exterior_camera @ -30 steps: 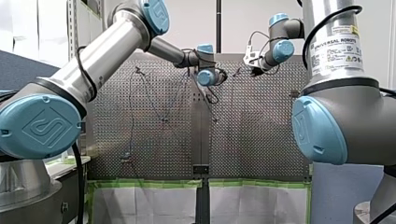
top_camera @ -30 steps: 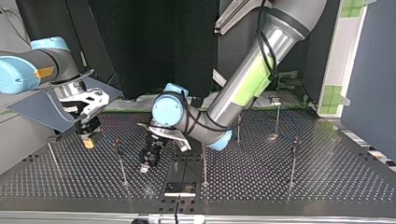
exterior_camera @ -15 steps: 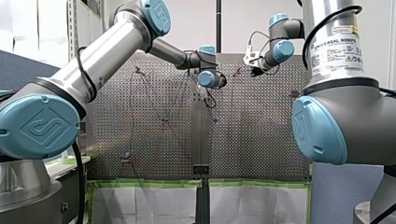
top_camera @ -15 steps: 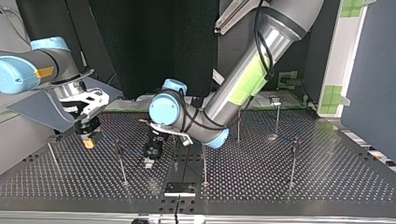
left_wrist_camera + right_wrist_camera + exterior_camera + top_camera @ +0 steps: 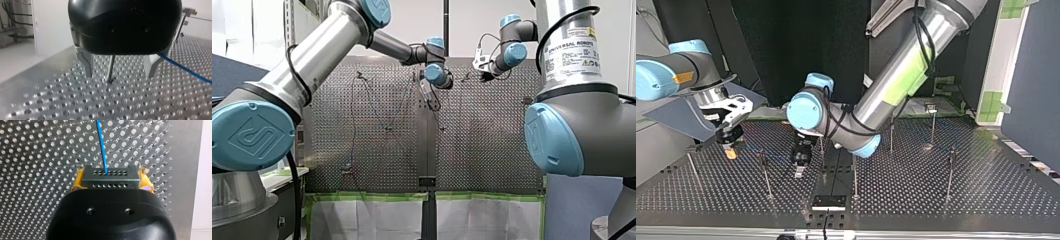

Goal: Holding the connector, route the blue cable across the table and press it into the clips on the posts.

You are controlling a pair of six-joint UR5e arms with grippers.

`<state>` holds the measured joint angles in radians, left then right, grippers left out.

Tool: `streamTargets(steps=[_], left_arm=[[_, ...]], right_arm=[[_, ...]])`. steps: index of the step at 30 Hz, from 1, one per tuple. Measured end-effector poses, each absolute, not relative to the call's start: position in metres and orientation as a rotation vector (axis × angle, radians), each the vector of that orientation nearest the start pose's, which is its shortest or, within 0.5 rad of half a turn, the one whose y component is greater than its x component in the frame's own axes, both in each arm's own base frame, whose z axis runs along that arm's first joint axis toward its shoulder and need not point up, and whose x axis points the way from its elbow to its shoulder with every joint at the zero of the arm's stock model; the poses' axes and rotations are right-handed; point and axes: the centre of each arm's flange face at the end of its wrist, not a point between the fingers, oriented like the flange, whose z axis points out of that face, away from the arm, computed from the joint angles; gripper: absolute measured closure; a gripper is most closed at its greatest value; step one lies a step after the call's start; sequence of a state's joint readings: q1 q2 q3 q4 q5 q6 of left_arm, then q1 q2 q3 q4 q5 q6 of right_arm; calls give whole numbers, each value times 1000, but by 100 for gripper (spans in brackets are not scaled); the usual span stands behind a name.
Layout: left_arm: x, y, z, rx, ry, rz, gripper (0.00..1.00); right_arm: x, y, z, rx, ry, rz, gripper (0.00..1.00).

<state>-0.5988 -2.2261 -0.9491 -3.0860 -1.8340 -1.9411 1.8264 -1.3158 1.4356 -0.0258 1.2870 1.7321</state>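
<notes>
The black body of my right tool (image 5: 111,178) hides the near part of the connector (image 5: 110,185) and most of its yellow pads (image 5: 78,181), the blue cable (image 5: 102,145) runs out of frame ahead of it, and the body of my left tool (image 5: 119,74) covers the top of the post (image 5: 110,68) between its fingers (image 5: 87,65).

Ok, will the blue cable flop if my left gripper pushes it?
Probably floppy: the blue cable is thin and seems held taut from the connector clamped in my right gripper. Likely light; it may slip along my left gripper's open fingers.
</notes>
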Motion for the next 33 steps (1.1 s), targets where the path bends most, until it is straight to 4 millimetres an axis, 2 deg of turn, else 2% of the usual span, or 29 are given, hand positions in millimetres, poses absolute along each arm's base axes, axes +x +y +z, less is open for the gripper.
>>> streamTargets(steps=[20,24,33], left_arm=[[466,-496,414,100,1734,-514,0],[448,-487,419,90,1761,-484,0],[425,-463,434,29,1741,-424,0]], right_arm=[[303,-523,419,1627,-1135,1654,100],[303,-523,419,1627,-1135,1654,100],[303,-523,419,1627,-1135,1654,100]])
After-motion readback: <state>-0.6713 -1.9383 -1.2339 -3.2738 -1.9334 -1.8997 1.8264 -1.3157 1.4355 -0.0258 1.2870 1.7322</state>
